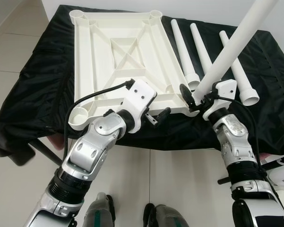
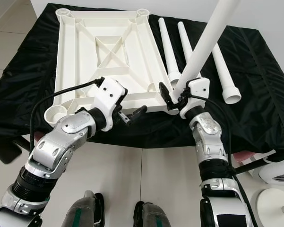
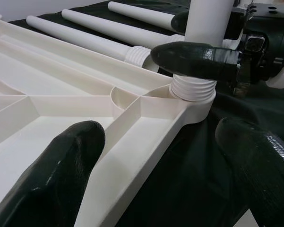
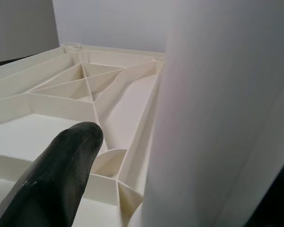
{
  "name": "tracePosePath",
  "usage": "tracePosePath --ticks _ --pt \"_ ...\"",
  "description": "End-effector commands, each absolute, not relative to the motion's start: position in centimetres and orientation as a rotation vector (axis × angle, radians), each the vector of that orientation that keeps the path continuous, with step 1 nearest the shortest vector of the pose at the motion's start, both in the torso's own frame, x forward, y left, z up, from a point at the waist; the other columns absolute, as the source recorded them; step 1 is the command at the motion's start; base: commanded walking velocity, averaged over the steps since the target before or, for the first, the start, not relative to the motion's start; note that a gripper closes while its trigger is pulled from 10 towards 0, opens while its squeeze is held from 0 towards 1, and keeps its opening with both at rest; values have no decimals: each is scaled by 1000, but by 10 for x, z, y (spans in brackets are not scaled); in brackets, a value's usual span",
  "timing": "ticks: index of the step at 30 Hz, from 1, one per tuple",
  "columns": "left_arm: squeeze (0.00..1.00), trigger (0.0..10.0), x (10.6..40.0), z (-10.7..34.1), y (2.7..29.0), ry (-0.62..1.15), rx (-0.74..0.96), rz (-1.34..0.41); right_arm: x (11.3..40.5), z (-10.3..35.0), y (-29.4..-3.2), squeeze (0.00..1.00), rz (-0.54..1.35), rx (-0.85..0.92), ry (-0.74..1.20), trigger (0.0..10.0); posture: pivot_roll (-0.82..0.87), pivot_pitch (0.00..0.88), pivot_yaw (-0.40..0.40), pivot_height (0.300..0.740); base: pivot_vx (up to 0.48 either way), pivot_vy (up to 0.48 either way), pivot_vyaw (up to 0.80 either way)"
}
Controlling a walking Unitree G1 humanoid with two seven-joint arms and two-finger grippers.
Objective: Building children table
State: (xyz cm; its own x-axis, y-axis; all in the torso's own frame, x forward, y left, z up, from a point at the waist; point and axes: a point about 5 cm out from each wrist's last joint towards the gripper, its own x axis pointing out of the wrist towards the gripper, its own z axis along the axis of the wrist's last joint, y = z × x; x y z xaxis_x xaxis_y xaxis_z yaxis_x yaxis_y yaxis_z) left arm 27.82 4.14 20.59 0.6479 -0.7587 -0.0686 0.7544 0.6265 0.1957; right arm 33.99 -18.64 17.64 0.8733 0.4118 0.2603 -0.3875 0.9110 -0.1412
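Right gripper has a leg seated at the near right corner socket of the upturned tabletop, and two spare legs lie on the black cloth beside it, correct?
Not quite: three spare legs lie on the black cloth, as the left eye view shows. The rest holds: the right gripper holds a leg at the tabletop corner.

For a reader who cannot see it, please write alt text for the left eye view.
The right gripper holds a white table leg with its threaded end in the near right corner socket of an upturned white tabletop on black cloth. Three legs lie beside it.
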Motion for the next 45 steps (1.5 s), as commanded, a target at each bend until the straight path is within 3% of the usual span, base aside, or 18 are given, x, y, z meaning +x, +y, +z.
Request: tracePosePath --ticks 1,15,45 --pt "0 10000 274 202 36 -7 216 -950 341 174 -191 0 435 -90 -263 10000 71 100 -42 740 0 0 0" --pt "0 10000 269 199 33 -4 224 -983 342 175 -207 0 624 -122 -176 10000 77 83 -35 740 0 0 0" --pt "0 10000 268 201 35 -6 218 -971 354 186 -230 0 563 -116 -182 10000 84 88 -34 740 0 0 0"
